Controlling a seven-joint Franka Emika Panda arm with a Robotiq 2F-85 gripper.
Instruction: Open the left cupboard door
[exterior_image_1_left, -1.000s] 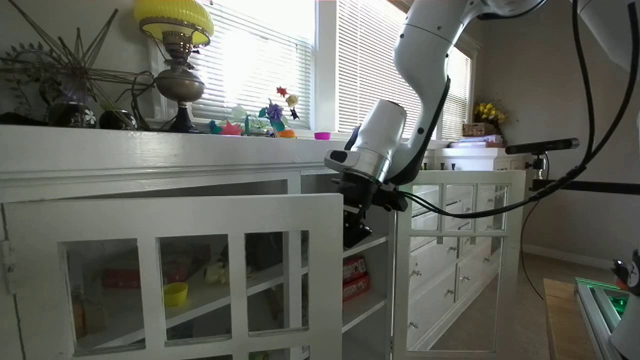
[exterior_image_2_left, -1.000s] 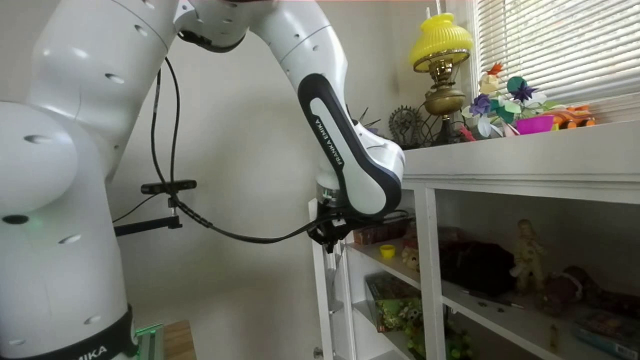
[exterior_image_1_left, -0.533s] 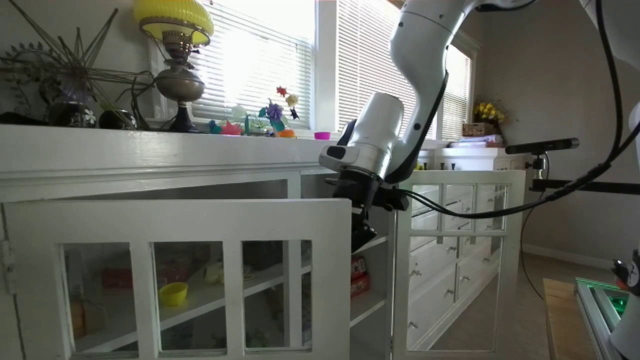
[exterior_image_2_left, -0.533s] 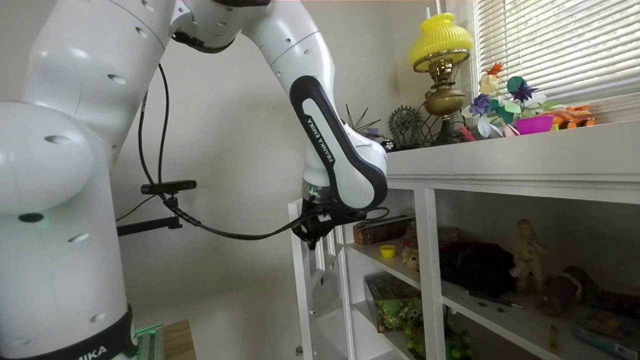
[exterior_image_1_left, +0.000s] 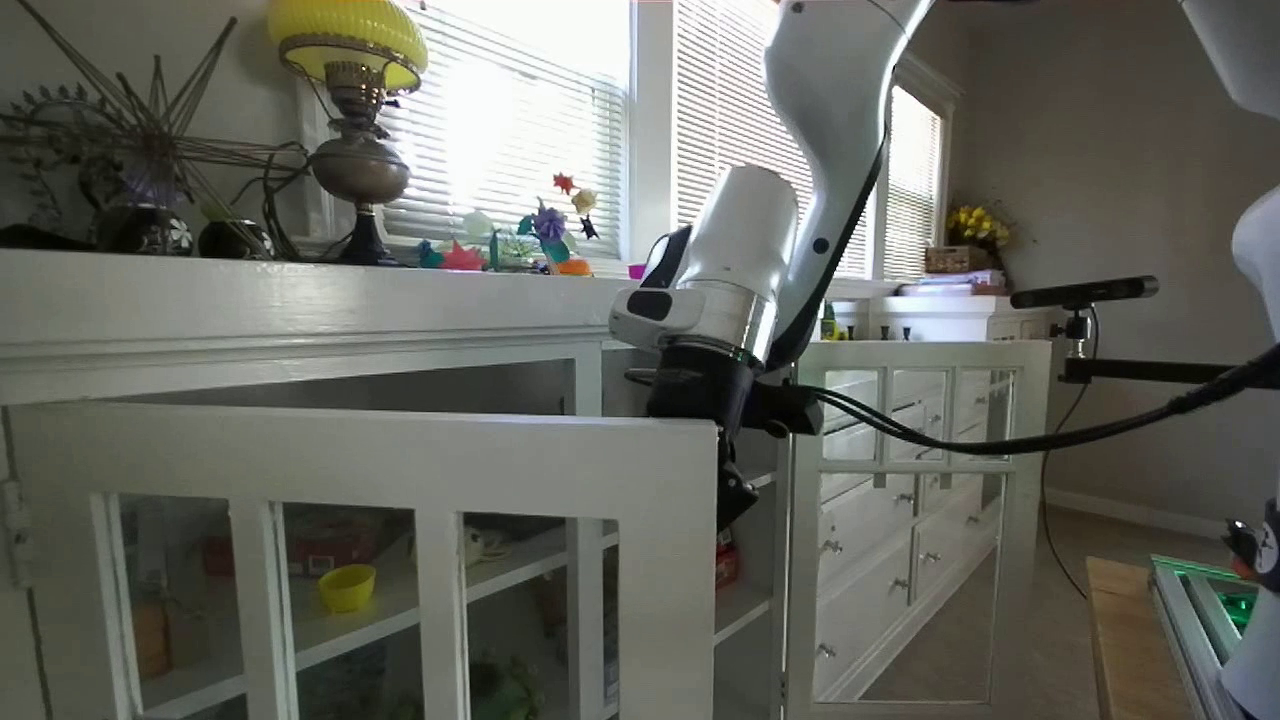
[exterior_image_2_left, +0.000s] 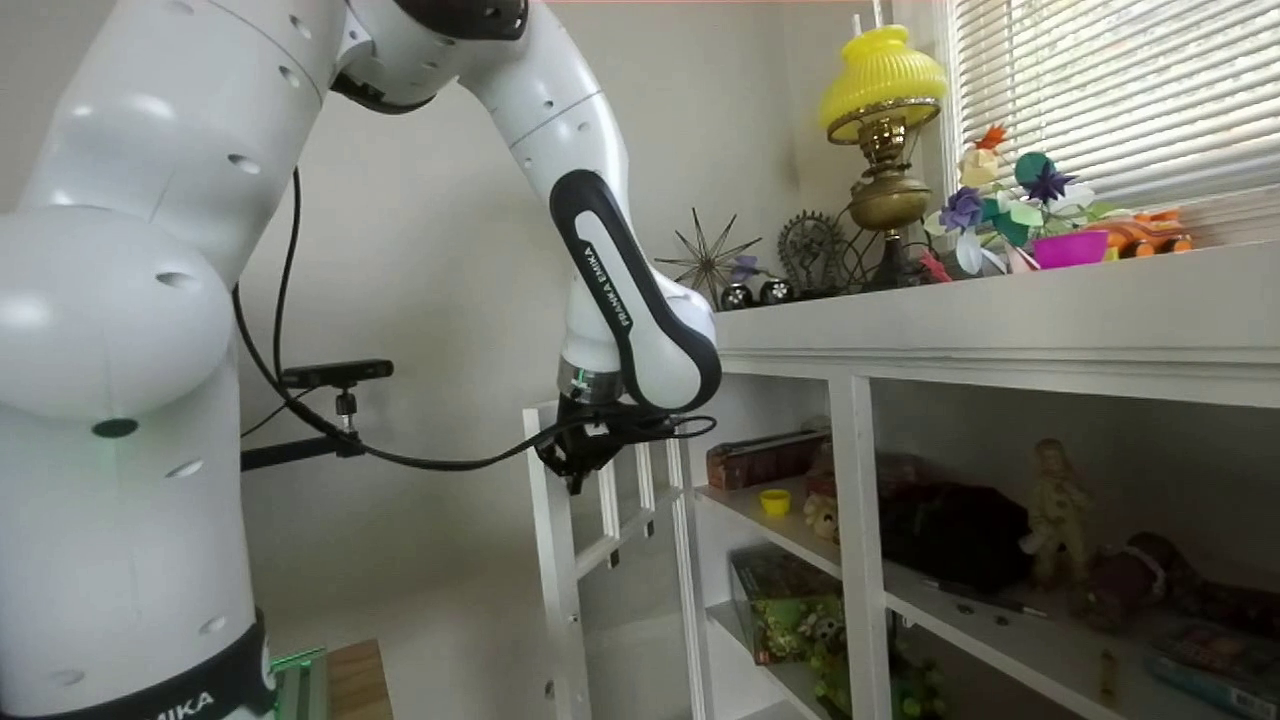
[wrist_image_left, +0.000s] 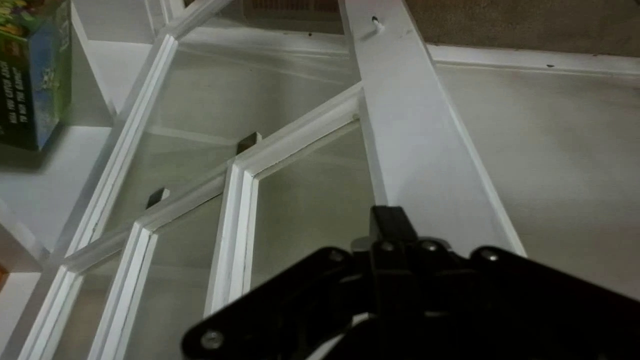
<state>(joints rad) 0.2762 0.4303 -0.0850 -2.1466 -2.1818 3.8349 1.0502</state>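
Note:
The left cupboard door (exterior_image_1_left: 670, 580) is a wide white frame with glass panes, hinged at the far left in an exterior view. It stands well open, and shelves show behind it. It also shows in an exterior view from its inner side (exterior_image_2_left: 560, 600), and in the wrist view its inner face (wrist_image_left: 420, 125) slants across the picture. My gripper (exterior_image_1_left: 735, 500) is at the inner side of the door's free edge, near the top. It also shows in an exterior view (exterior_image_2_left: 575, 485). In the wrist view the fingers (wrist_image_left: 392, 220) are together with nothing between them; whether they touch the door I cannot tell.
A narrower white glass door (exterior_image_1_left: 1025, 540) stands open to the right of the cupboard opening. A yellow cup (exterior_image_2_left: 775, 502) and boxes are on the shelves. A yellow lamp (exterior_image_1_left: 360, 170) and paper flowers (exterior_image_1_left: 548, 225) stand on the cupboard top. A green box (wrist_image_left: 35, 75) shows inside.
The left cupboard door has swung further open, its free edge moving outward from the cupboard. My gripper has moved outward along with it, staying at its inner side.

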